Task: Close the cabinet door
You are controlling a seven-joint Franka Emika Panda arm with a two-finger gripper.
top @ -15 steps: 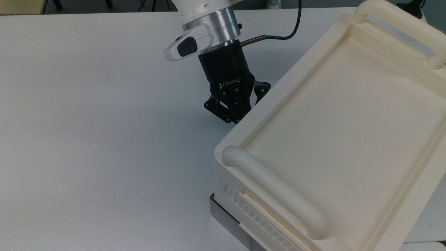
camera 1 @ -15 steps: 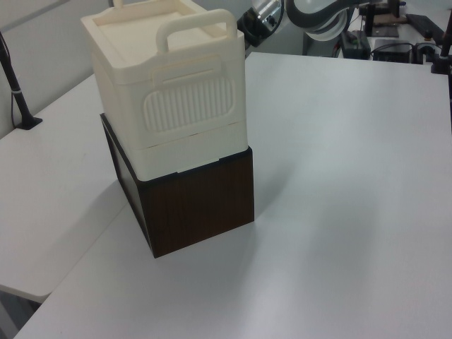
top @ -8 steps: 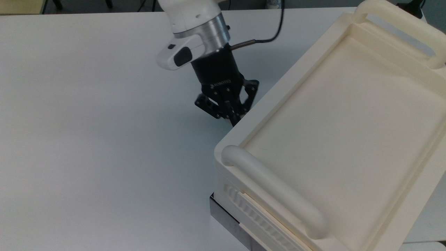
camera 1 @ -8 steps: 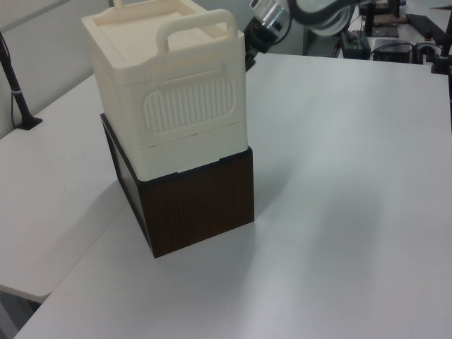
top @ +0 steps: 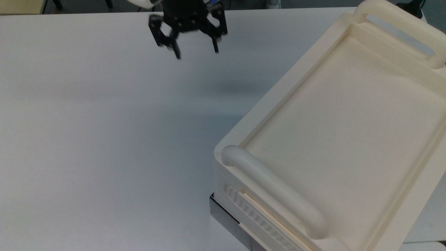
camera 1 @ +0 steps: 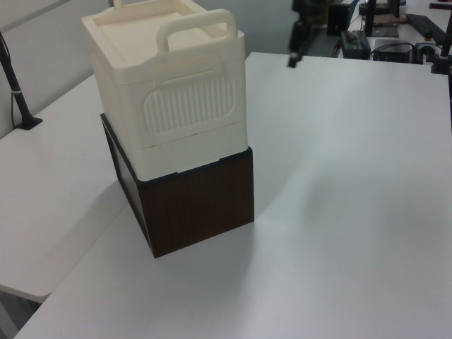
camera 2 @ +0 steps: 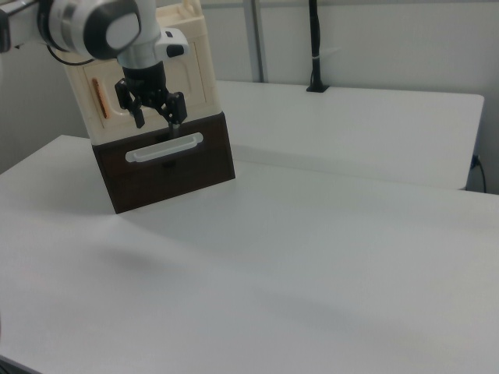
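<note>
The cabinet door [camera 2: 104, 100] is the thin cream panel on the face of the cabinet [top: 341, 115] seen in the right view, with a small orange handle [camera 2: 97, 97] standing upright near the right view's left edge of that face; it seems to lie flush with the cabinet's front, so I judge it shut or nearly so; a thin plastic panel of this kind should be light and stiff and should swing with little force; its flat face is smooth and likely slippery to a fingertip, so a push on the free edge near the handle would serve better than a pinch. The cabinet sits on a dark brown base [camera 1: 201, 205] on the white table [top: 87, 139]; the gripper [top: 195, 51] hangs above the table, well apart from the cabinet, jaws spread wide and holding nothing.
</note>
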